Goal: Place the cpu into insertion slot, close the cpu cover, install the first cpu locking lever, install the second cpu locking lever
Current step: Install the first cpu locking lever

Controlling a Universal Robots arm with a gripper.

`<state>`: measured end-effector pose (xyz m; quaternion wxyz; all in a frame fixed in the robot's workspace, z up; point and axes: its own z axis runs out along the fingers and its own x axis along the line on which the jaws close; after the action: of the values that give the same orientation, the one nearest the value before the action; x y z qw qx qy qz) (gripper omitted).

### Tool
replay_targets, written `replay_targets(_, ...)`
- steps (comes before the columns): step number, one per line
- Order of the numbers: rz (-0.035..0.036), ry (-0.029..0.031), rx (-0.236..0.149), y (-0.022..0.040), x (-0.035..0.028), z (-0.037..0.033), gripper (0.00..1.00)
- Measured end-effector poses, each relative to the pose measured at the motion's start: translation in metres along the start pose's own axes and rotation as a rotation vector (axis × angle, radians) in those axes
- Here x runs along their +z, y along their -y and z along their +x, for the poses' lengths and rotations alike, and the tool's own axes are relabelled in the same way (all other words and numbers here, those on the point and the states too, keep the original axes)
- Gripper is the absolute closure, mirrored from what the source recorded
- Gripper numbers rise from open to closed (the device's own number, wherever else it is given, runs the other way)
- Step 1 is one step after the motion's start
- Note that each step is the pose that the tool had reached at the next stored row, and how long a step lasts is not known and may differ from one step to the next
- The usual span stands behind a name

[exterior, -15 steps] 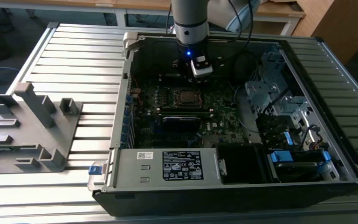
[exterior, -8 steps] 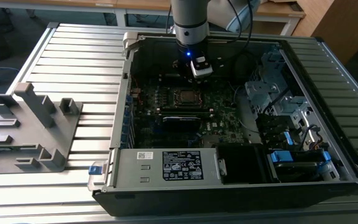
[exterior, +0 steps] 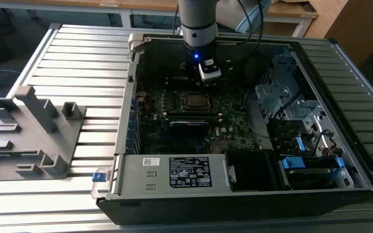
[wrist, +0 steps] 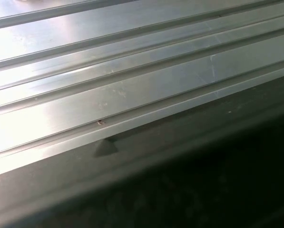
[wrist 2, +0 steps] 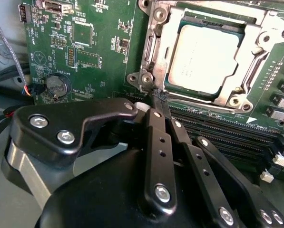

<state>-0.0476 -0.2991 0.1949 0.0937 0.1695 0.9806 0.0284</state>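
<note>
While the arm reached down into the open computer case (exterior: 361, 160), its gripper (wrist 2: 157, 97) hung low over the motherboard (wrist 2: 108, 42), with the fingertips drawn together to a narrow point and nothing visibly pinched between them. In the second wrist view that point sat right at the corner of the socket, just beside a small screw post (wrist 2: 145, 78) of the frame, though whether it actually touched the metal could not be told. Just beyond the fingertips lay the cpu (wrist 2: 203, 59), flat in its socket with the dull silvery top facing up. Around it the cpu cover (wrist 2: 163, 33) lay down flat, its open window framing the chip on all sides. Next to the black fingers (wrist 2: 158, 142), on the side away from the coin battery (wrist 2: 56, 85), ran the long dark memory slots (wrist 2: 218, 133). In the exterior view the gripper (exterior: 203, 80) stood just behind the socket, where the cpu (exterior: 195, 100) appeared as a small dark square on the board. Well apart from it, toward the exterior view's left, a grey plastic fixture (exterior: 27, 131) rested on the ribbed metal table (exterior: 76, 58). In the first wrist view, grooved slats of that table (wrist: 132, 71) ran beside a dark edge.
</note>
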Motion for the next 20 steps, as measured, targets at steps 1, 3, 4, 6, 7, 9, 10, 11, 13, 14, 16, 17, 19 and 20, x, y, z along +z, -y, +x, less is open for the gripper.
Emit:
replay_targets(1,0.0000,0.0000,0.000,0.0001,0.0001,0.0000,0.89)
replay_targets(3,0.0004,0.0000,0.000,0.0002,0.0006,0.0001,0.89)
replay_targets(4,0.0005,-0.0001,0.000,0.0003,0.0006,0.0002,0.89)
replay_targets(6,-0.0032,-0.0013,0.001,0.0003,0.0007,0.0002,0.89)
replay_targets(7,-0.0035,-0.0013,0.001,0.0002,0.0007,0.0002,0.89)
replay_targets(9,-0.0038,-0.0013,0.001,0.0002,0.0008,0.0002,0.89)
replay_targets(10,-0.0039,-0.0012,0.001,0.0002,0.0007,0.0002,0.89)
replay_targets(11,-0.0040,-0.0013,0.001,0.0002,0.0004,0.0002,0.89)
replay_targets(13,-0.0041,-0.0013,0.001,0.0000,-0.0014,-0.0001,0.89)
replay_targets(14,-0.0037,-0.0013,0.001,-0.0001,-0.0028,-0.0004,0.89)
replay_targets(16,-0.0039,-0.0012,0.001,-0.0004,-0.0060,-0.0010,0.89)
replay_targets(17,-0.0037,-0.0013,0.001,-0.0005,-0.0078,-0.0013,0.89)
replay_targets(19,-0.0038,-0.0013,0.001,-0.0009,-0.0117,-0.0020,0.89)
replay_targets(20,-0.0039,-0.0013,0.001,-0.0011,-0.0141,-0.0024,0.89)
